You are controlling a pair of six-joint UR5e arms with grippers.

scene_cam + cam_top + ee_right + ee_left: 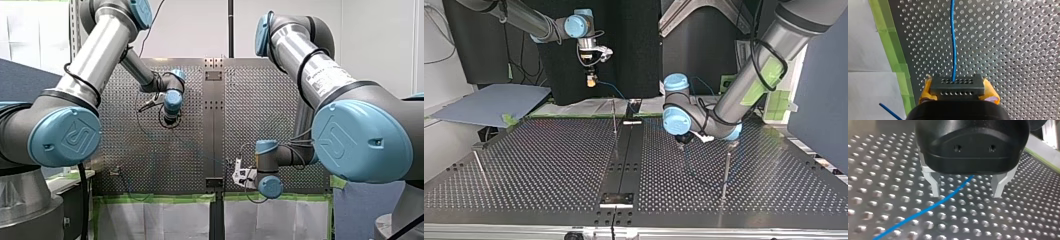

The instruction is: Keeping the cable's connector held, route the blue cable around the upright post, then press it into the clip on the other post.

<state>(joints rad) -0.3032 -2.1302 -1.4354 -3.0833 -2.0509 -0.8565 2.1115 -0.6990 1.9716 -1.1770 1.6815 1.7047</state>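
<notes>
Perforated metal table point(549, 160) fills the lower half of the top view, with a dark backdrop point(634, 45) behind it. At that view's upper left my right gripper point(591, 80) hangs above the table's far edge. In the right wrist view its yellow pads point(925, 91) are pressed against both sides of the black connector point(957, 86), pinching it. The blue cable point(953, 50) leaves the connector's face and runs straight ahead of the gripper over the table.

Right of the top view's centre, my left gripper point(684, 142) points down close to the table. In the left wrist view its two metal fingers point(934, 185) stand spread wide with nothing gripped. The cable passes slantwise between them, nearer one finger than the other.

One thin upright post point(614, 117) stands at the top view's centre, lower than and right of the right gripper. A second post point(726, 170) stands at the lower right, near the left gripper. Whether either carries a clip is too small to tell.
</notes>
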